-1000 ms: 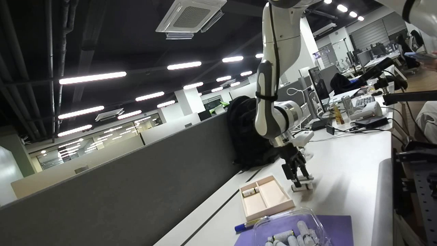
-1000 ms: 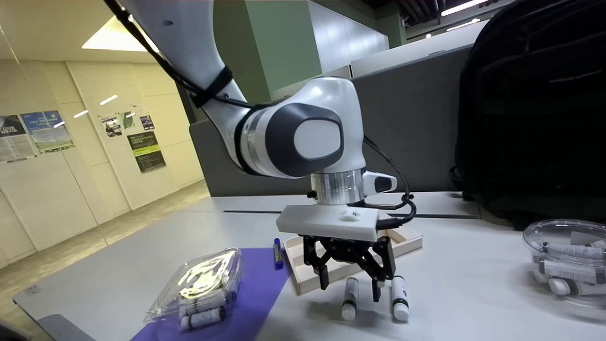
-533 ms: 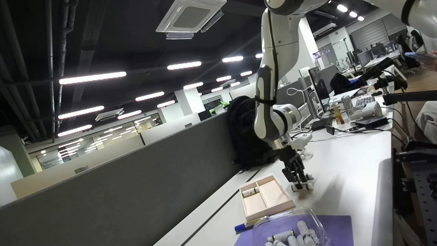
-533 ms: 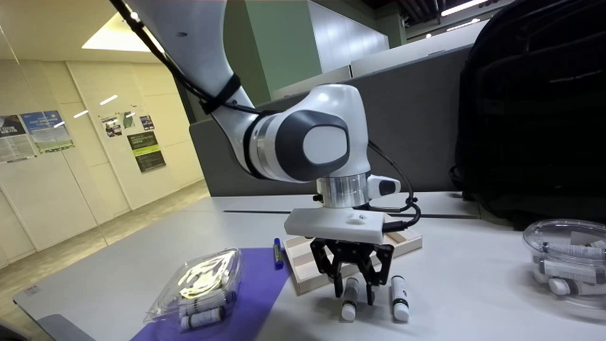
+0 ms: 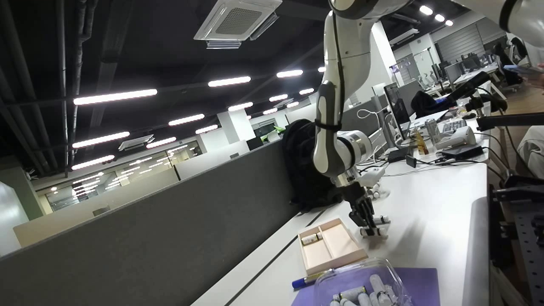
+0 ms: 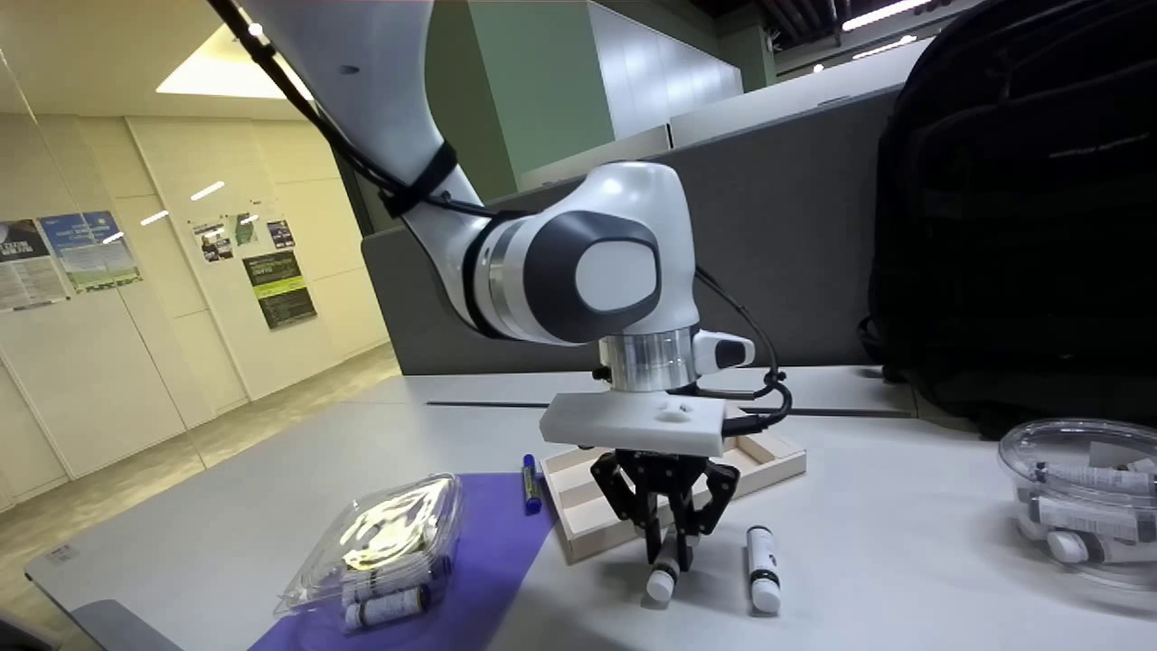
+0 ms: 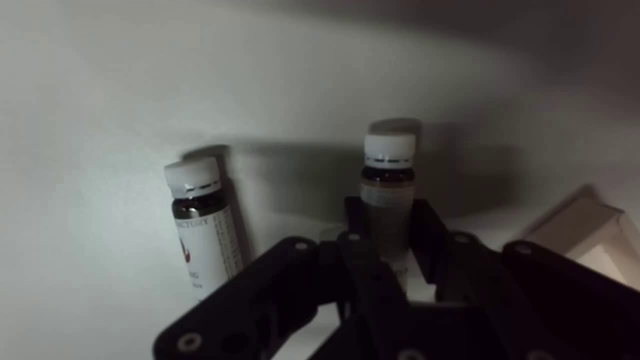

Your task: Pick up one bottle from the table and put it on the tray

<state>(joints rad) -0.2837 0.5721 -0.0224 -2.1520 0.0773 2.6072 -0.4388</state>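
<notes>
My gripper point(image 6: 669, 565) has its two fingers closed around the middle of a small bottle with a white cap point(image 7: 389, 150), as the wrist view also shows. The bottle lies roughly level, close over the table; whether it still touches the surface I cannot tell. A similar bottle point(image 6: 762, 570) rests on the table beside it, on the left in the wrist view point(image 7: 202, 235). Just behind the gripper is the light tan tray point(image 5: 346, 259), divided into compartments. One of these holds a bottle point(image 5: 311, 239). In an exterior view the arm partly hides the tray point(image 6: 592, 544).
A purple mat point(image 6: 493, 561) carries a clear plastic box point(image 6: 380, 542) of bottles. A blue marker point(image 6: 531, 485) lies between mat and tray. A round clear tub point(image 6: 1085, 497) with bottles stands across the table, near a black backpack point(image 6: 1012, 226). A grey partition point(image 5: 191, 229) borders the table.
The gripper has come down over the bottle and its fingers have closed from wide apart onto it. The bottle has shifted and turned slightly in the grip.
</notes>
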